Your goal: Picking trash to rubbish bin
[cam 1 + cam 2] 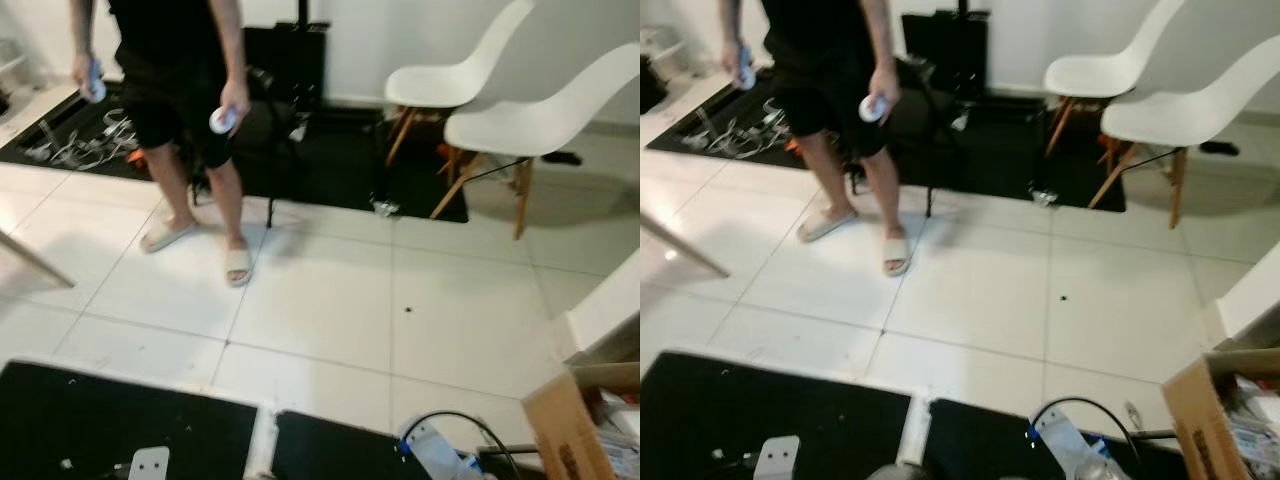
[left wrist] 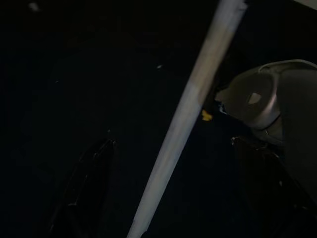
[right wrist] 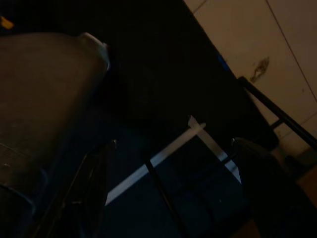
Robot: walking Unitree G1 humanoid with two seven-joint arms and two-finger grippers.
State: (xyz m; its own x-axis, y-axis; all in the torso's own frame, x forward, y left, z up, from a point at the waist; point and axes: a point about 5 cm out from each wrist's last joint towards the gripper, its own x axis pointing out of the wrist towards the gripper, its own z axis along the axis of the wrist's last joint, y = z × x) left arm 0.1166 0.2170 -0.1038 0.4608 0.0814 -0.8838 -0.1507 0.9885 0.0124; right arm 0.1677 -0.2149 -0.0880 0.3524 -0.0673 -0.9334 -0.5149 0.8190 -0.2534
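Small crumpled trash point(image 1: 385, 207) on the tiled floor point(image 1: 320, 320) at the edge of the black mat point(image 1: 340, 160), near the white chairs point(image 1: 520, 120) — well apart from both jaws. Left gripper point(image 2: 176, 193) hanging in the dark, jaws spread, a pale bar point(image 2: 183, 119) running between them. Right gripper point(image 3: 173, 193) likewise spread — nothing pinched. Person point(image 1: 185, 110) standing on the floor beyond, something white in each hand. Cardboard box point(image 1: 575, 425) low at the right.

White tiled floor point(image 1: 330, 310) with thin grey seams. White chairs point(image 1: 500, 100) on light wooden legs, upper right. Black shorts point(image 1: 170, 95) and beige sandals point(image 1: 237, 265), upper left. Black mats point(image 1: 110, 425) along the bottom. Brown cardboard box point(image 1: 570, 430), lower right.
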